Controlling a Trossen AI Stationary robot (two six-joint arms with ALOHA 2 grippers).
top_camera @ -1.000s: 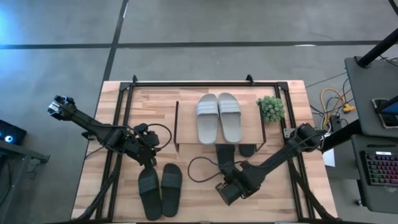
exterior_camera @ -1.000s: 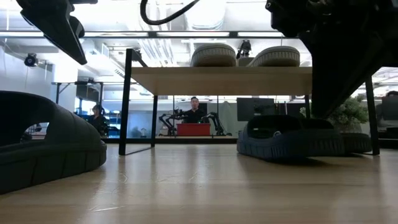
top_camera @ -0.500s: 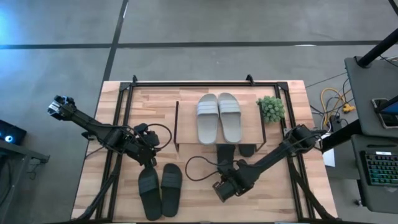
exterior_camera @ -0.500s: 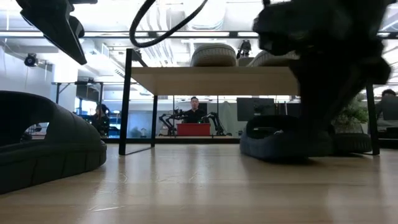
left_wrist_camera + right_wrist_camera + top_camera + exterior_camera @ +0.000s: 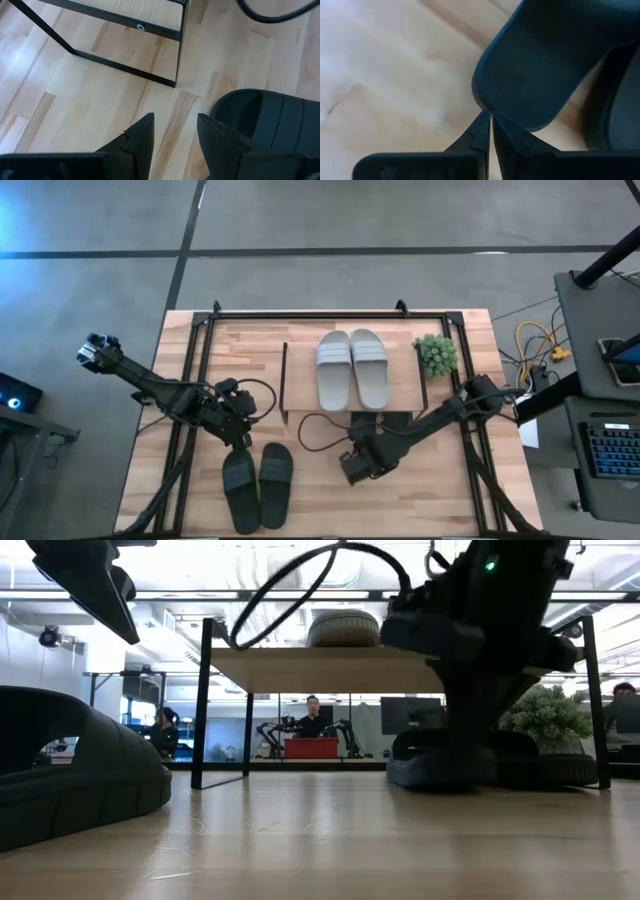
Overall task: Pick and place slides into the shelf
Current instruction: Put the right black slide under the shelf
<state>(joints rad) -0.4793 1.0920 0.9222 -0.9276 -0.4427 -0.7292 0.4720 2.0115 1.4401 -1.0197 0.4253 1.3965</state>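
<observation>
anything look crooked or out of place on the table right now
Nothing stands out. The grey pair sits side by side on the shelf top board, and a black pair lies parallel on the table in front. The right pincer is shut at the heel edge of a black slide near the lower tier.

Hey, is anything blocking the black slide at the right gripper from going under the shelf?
Nothing visible. The right gripper, shut, sits at the heel of the black slide, which is already partly under the shelf. A second black slide lies beside it, not ahead. The left gripper waits, open, near the front black pair.
</observation>
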